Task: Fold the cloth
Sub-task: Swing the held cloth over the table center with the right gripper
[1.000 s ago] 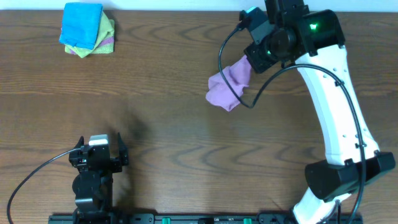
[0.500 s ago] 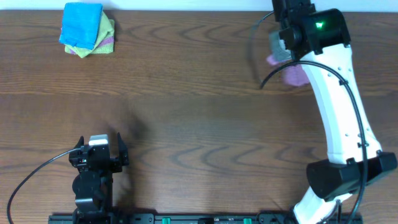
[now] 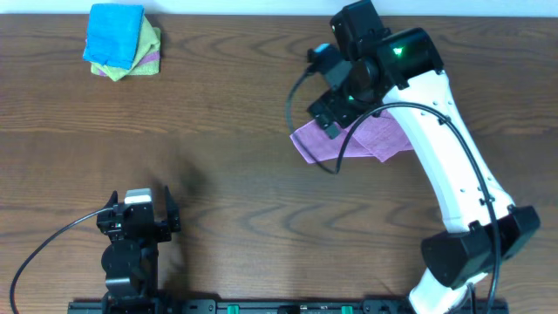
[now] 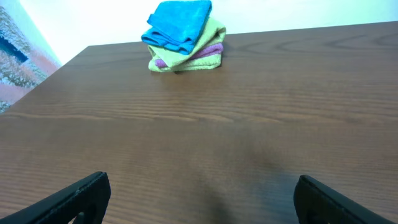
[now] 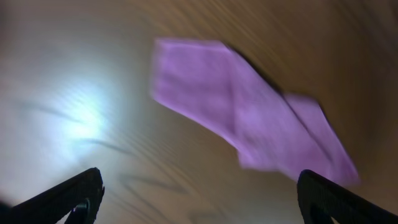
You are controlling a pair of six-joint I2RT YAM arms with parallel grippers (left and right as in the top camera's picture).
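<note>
1. A stack of folded cloths (image 3: 122, 41) sits far ahead of the left claw (image 3: 141, 202) and a little to its left, well apart from it. A blue cloth (image 4: 180, 22) lies on top, a yellow-green cloth (image 4: 206, 37) is under it, and a thin purple layer shows at the stack's edge.
2. The left claw hangs above the near edge of the table (image 3: 244, 183). Its two fingers are spread wide. In its own wrist view only bare wood lies between the fingertips (image 4: 93, 186), so it grips nothing.
3. The cloth (image 3: 384, 135) lies on the table directly under and beside the right claw (image 3: 330, 118), far from the left claw. It is spread out fairly flat, with one part lapped over another. One corner (image 3: 305, 144) sticks out to the left, past the claw.
4. A black cable (image 3: 301, 131) loops from the right arm across that corner.
5. The right claw hangs over the cloth's upper left part. Its wrist view is blurred, yet both fingers (image 5: 87, 186) show far apart at the bottom corners. The cloth (image 5: 249, 124) lies ahead of them, not between them, so the claw stands open and holds nothing. Its tips do not touch the cloth.
</note>
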